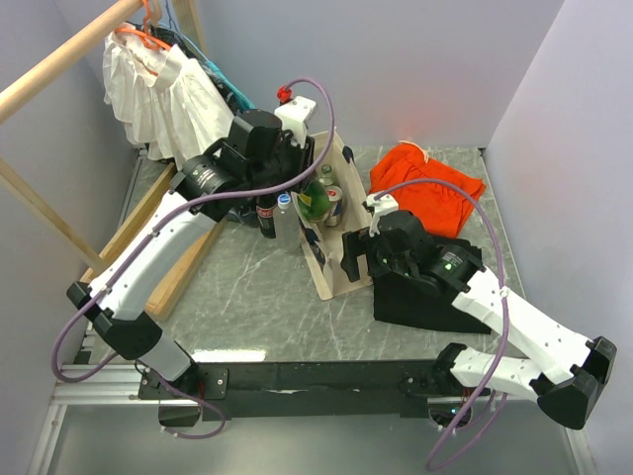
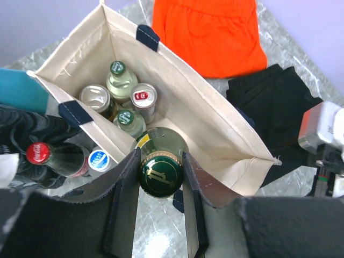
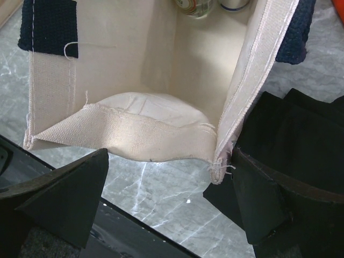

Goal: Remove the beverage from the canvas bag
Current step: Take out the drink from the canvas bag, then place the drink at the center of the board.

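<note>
The beige canvas bag (image 2: 215, 126) stands open on the table, its black strap handles sewn to its walls. Inside are two pale bottles with green caps (image 2: 117, 69) and two cans (image 2: 97, 95); a dark green bottle (image 2: 160, 173) hangs from my left gripper. My left gripper (image 2: 160, 180) is shut on the green bottle's cap from above, one finger on each side. In the top view this bottle (image 1: 315, 201) shows in the bag's mouth (image 1: 336, 272) under the left wrist. My right gripper (image 3: 166, 199) is open at the bag's near end (image 3: 123, 134), whose corner seam lies against the right finger (image 3: 260, 199).
A cola bottle with a red cap (image 2: 38, 153) and a blue-capped bottle (image 2: 99, 159) stand outside the bag's left wall. Orange cloth (image 1: 425, 183) lies to the right of the bag, black cloth (image 1: 425, 297) beside it under the right arm. A white garment (image 1: 158, 89) hangs at the back left.
</note>
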Tool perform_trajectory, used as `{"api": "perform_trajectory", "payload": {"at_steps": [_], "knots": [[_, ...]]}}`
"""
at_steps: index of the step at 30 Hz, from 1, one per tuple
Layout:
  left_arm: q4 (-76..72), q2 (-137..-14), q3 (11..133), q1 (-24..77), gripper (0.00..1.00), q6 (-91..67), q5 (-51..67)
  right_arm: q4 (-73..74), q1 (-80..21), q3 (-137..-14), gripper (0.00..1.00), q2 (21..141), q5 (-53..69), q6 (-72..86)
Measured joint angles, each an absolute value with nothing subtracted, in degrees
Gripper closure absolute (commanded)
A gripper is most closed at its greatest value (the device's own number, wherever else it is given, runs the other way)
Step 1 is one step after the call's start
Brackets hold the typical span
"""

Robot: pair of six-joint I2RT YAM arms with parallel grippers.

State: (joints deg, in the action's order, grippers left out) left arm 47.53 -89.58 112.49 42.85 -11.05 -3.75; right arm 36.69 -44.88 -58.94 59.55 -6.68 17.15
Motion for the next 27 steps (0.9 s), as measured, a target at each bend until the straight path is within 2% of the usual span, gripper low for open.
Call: {"api": "perform_trajectory", "payload": {"at_steps": [14,27], "knots": [[46.3,-85.8,111.7,42.9,0.99,-9.6,-7.3,37.1,-45.3,-59.8,0.00,60.4,-7.0,18.0],[44.9,-79.8,103.5,42.6,0.99,-9.7,-15.5,37.3,-45.9,-60.5,0.00,61.3,-7.4,18.2]]}}
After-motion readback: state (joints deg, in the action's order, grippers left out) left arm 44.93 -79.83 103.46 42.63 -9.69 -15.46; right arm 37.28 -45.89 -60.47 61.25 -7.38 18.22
